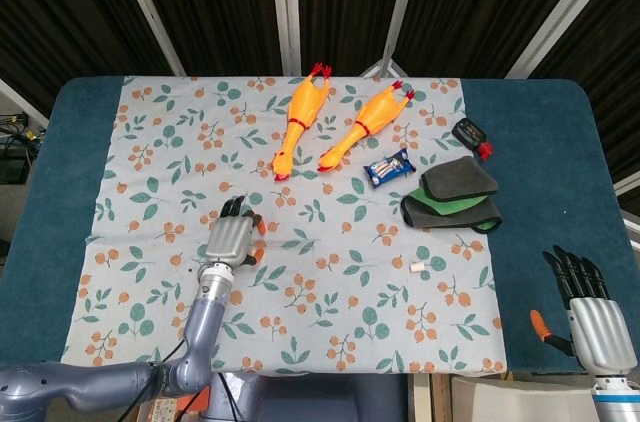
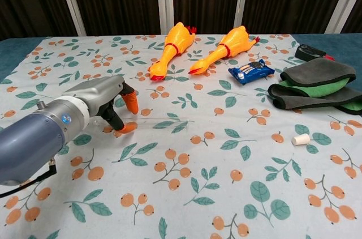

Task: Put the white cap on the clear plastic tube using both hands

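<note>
clear tube (image 2: pixel 161 120) flat on cloth; white cap (image 2: pixel 301 139) well right.
</note>
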Motion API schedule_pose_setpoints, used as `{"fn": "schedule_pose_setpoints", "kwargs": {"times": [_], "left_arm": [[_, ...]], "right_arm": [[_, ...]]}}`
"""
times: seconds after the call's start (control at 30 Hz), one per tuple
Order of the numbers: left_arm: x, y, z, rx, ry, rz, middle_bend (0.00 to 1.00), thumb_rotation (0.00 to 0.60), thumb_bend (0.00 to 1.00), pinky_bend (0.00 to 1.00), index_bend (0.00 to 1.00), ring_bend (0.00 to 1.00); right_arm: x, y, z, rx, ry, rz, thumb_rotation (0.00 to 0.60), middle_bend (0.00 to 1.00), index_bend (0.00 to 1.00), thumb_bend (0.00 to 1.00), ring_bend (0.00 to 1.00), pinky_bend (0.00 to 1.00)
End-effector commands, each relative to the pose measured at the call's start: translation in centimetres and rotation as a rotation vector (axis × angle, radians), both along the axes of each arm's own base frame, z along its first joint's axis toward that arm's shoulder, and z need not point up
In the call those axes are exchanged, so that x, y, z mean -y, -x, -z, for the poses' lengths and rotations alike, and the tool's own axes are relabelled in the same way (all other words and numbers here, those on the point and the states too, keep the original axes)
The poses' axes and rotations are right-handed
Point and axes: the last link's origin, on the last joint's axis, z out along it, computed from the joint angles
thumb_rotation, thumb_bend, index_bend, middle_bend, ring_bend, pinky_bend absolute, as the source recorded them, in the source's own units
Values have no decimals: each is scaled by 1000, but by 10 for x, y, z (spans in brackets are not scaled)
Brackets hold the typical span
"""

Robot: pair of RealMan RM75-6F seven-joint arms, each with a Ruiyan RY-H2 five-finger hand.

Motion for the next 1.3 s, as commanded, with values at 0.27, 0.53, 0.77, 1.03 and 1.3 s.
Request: {"fn": "schedule_pose_setpoints", "kwargs": {"times": [0.27,0.53,0.77,1.03,1.3], "left_arm": [[-2,-4,7,-26,-3,-19,334,600,406,0,502,0],[-3,-3,8,-44,6,-41,333,600,423,0,505,0],[-3,-4,8,-48,4,-50,371,600,485,0,548,0],[-4,-12,2,5,-42,-14,455,600,578,0,617,28],[-5,-15,-8,50,-76,17,499,600,594,0,650,45]], "right_arm": [[0,0,0,4,-1,3,600,0,0,399,0,0],[0,0,0,7,-3,6,600,0,0,398,0,0],[0,-1,0,9,-4,5,600,0,0,398,0,0],[0,-1,0,9,-2,3,600,0,0,399,0,0],[-1,-1,-1,8,-2,0,600,0,0,398,0,0]]}}
